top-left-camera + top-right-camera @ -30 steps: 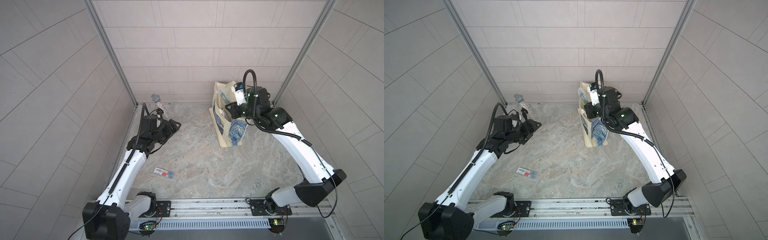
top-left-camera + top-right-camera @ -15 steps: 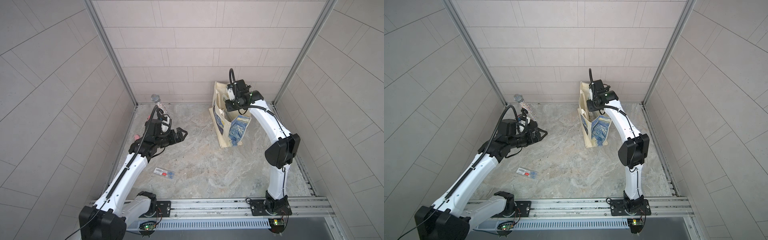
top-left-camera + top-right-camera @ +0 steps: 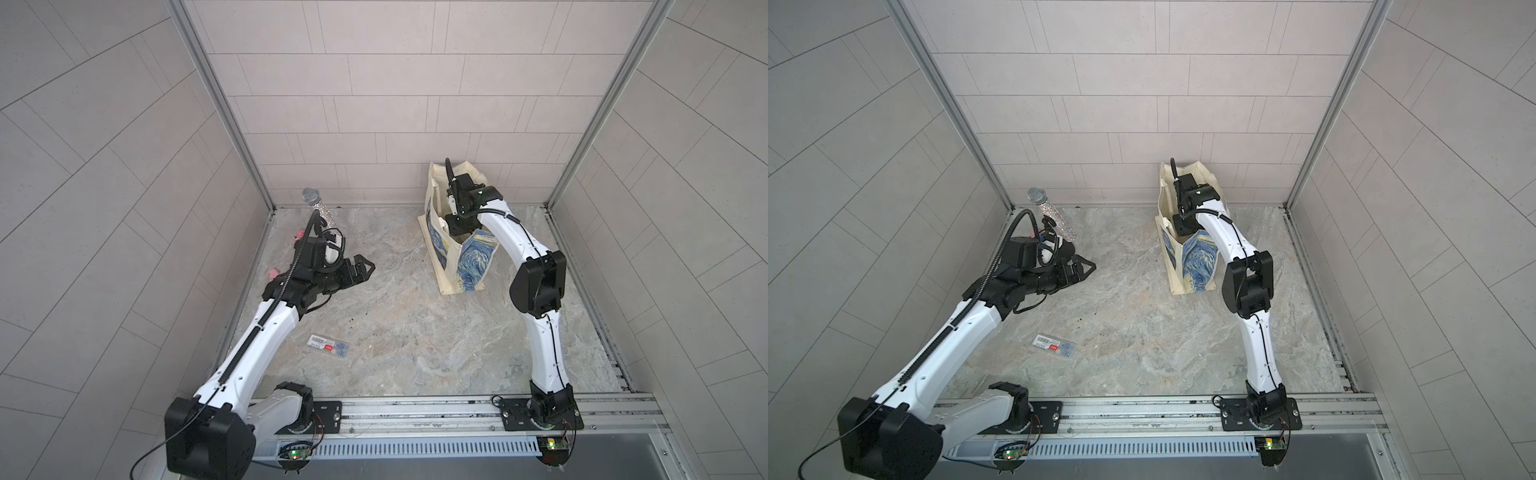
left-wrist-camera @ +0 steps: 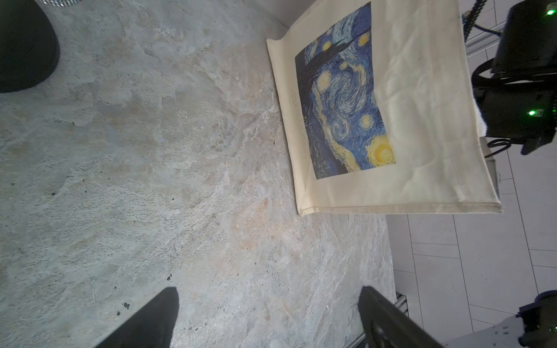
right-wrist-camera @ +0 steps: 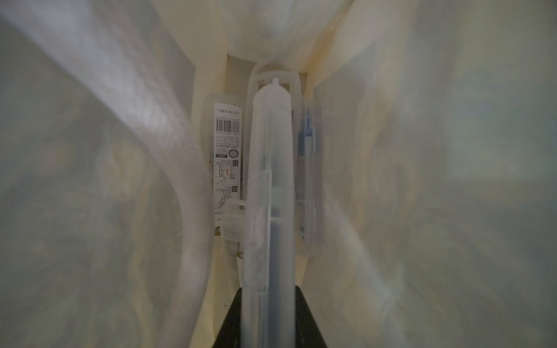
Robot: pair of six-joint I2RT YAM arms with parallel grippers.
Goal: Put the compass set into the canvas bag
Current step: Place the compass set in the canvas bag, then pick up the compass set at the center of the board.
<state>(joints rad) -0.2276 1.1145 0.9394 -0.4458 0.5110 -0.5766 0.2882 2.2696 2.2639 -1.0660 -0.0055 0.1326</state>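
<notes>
- Right jaws: closed tight on the compass set (image 5: 268, 186), a clear case held edge-on deep inside the canvas bag (image 3: 476, 262). The bag stands near the rear edge of the desk (image 3: 395, 332), right of centre.
- Left jaws: wide open, empty, above the desk near its left edge, well apart from the bag.
- 1 labelled case (image 5: 228, 144) lies at the bag's bottom beyond the held set; release onto it may wedge the set against the cloth.
- Nothing braces the bag; withdrawal may snag the handle strap (image 5: 187, 180) and tip it.
</notes>
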